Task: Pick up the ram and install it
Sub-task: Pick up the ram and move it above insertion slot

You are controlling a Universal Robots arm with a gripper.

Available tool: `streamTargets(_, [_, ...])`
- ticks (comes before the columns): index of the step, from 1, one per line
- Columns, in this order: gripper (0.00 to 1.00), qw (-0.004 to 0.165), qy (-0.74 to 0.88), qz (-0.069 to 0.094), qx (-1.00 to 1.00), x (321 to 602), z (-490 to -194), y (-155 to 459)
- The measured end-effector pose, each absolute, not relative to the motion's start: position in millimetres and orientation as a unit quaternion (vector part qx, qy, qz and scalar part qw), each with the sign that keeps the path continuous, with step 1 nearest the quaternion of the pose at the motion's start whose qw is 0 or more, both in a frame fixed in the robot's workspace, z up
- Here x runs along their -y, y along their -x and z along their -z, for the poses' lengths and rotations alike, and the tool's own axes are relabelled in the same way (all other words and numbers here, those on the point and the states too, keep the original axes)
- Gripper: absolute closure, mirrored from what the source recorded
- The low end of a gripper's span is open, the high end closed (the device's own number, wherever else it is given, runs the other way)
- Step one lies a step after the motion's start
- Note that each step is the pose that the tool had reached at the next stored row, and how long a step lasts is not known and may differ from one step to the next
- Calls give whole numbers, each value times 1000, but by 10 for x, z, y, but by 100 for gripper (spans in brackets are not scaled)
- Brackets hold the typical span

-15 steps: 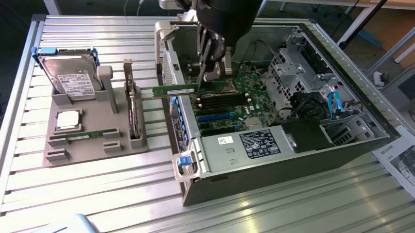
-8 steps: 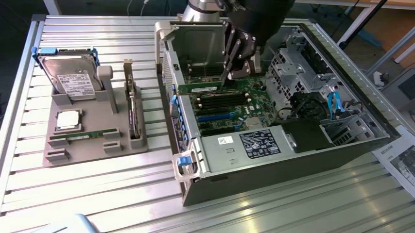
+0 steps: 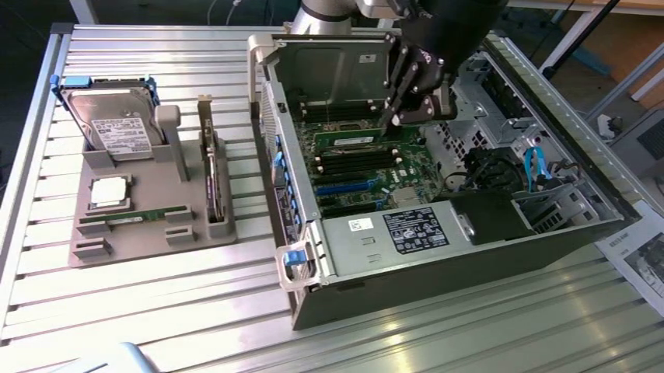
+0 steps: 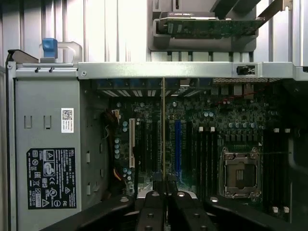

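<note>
Open computer case [image 3: 467, 272] — ram [image 4: 163, 125] edge-on within the hand [image 4: 166, 192], over motherboard [image 4: 231, 120]

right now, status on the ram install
Copy: gripper shut on the ram. Held edge-on above motherboard slots, inside open case. Raised metal panel close beside gripper.

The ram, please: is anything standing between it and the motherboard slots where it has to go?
Nothing visible does. The gripper holds the ram edge-on inside the open case, above the motherboard, and no cable or card crosses between it and the long dark slots. The board directly under its edge is hidden.
</note>
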State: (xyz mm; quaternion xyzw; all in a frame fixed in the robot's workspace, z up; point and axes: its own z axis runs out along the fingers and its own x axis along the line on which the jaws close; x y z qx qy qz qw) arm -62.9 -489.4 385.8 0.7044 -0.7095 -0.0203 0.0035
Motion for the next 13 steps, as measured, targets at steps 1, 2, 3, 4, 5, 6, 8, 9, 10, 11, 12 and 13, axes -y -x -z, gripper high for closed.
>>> streamTargets(1, [88, 4, -704, 20, 710, 4895, -3858, 587])
streamTargets(2, [88, 4, -704, 20, 710, 4895, -3858, 546])
streamTargets(3, [88, 4, -704, 20, 710, 4896, -3858, 502])
streamTargets(4, [88, 4, -704, 20, 710, 4896, -3858, 473])
streamTargets(5, [88, 4, -704, 20, 710, 4896, -3858, 426])
streamTargets(6, [88, 4, -704, 20, 710, 4897, -3858, 365])
streamTargets(8, [88, 4, -704, 21, 710, 4898, -3858, 266])
streamTargets(9, [88, 4, -704, 21, 710, 4898, -3858, 231])
streamTargets(10, [88, 4, -704, 21, 710, 4898, -3858, 188])
streamTargets(11, [88, 4, -704, 21, 710, 4898, -3858, 150])
streamTargets(12, [88, 4, -704, 21, 710, 4899, -3858, 119])
streamTargets(13, [88, 4, -704, 21, 710, 4899, -3858, 79])
